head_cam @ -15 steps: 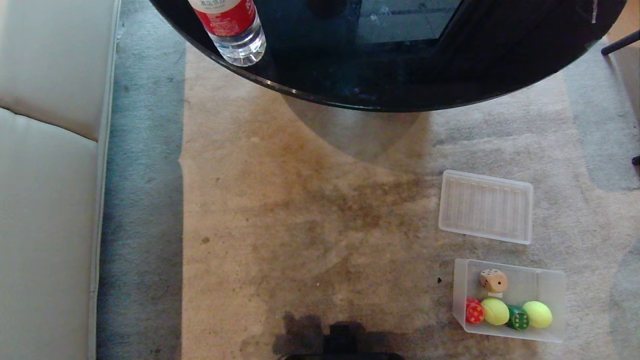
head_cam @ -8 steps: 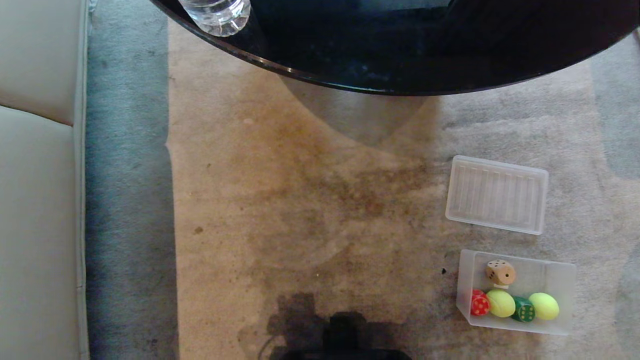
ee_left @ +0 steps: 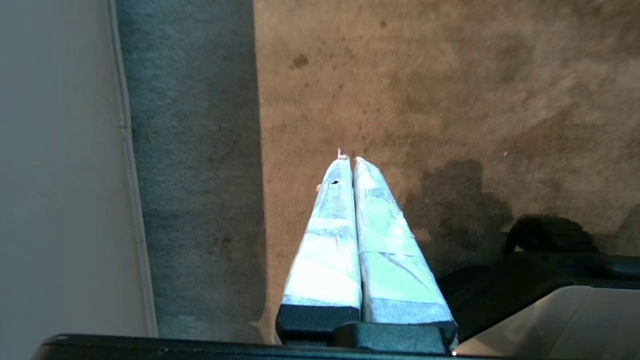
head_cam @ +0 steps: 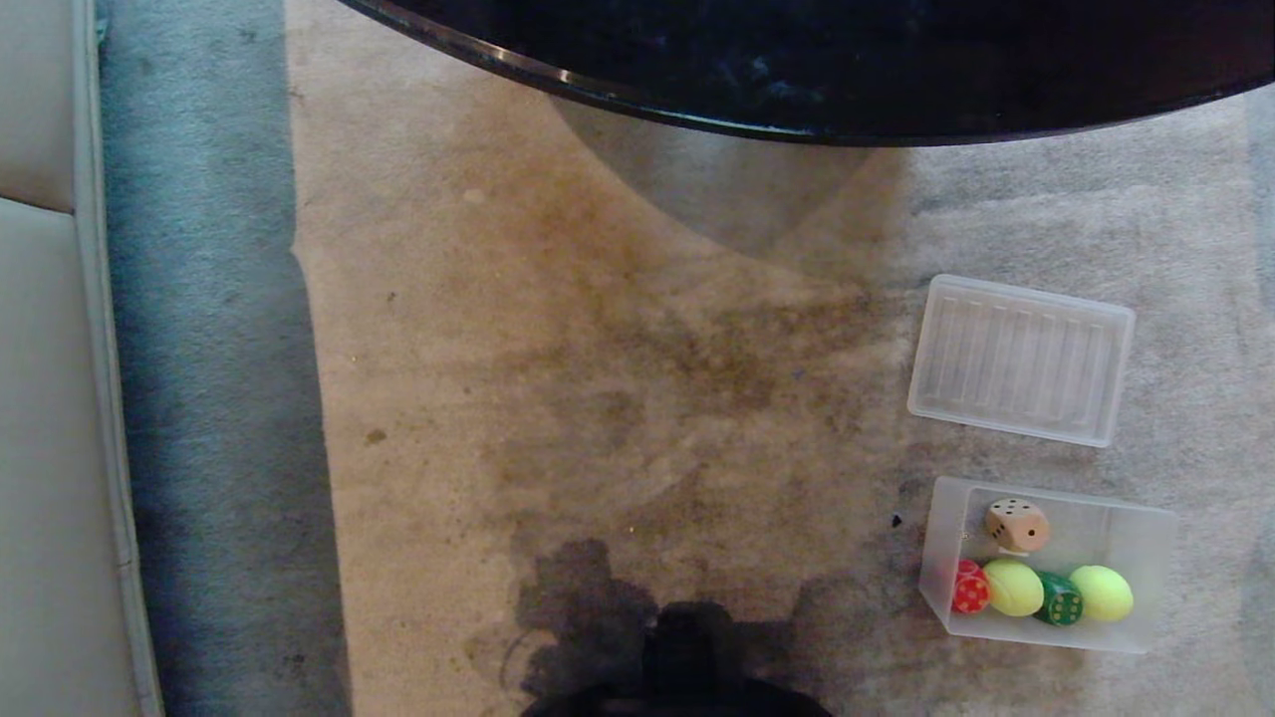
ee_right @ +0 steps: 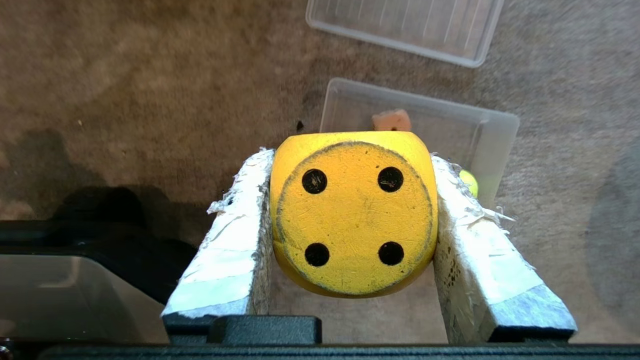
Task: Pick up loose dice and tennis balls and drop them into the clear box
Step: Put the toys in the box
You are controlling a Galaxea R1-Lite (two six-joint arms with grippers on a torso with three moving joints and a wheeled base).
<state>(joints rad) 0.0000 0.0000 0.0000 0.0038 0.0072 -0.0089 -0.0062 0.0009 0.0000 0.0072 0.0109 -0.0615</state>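
Note:
In the right wrist view my right gripper (ee_right: 352, 159) is shut on a yellow die (ee_right: 353, 210), its four-dot face towards the camera, held above the carpet just short of the clear box (ee_right: 495, 130). The clear box (head_cam: 1146, 538) stands on the carpet at the lower right of the head view. Inside lie a tan die (head_cam: 1016, 524), a red die (head_cam: 969, 590), a green die (head_cam: 1060, 602) and two tennis balls (head_cam: 1013, 588) (head_cam: 1101, 594). My left gripper (ee_left: 349, 160) is shut on nothing above bare carpet. Neither arm shows in the head view.
The flat ribbed lid (head_cam: 1021, 360) lies on the carpet just beyond the box. A black round table (head_cam: 847, 60) overhangs the far side. A pale sofa (head_cam: 40, 398) runs along the left. My dark base (head_cam: 677, 687) shows at the bottom edge.
The whole head view has shifted, so the camera has moved: the table slid towards the top edge and the water bottle left the picture. Box, lid and contents lie as before.

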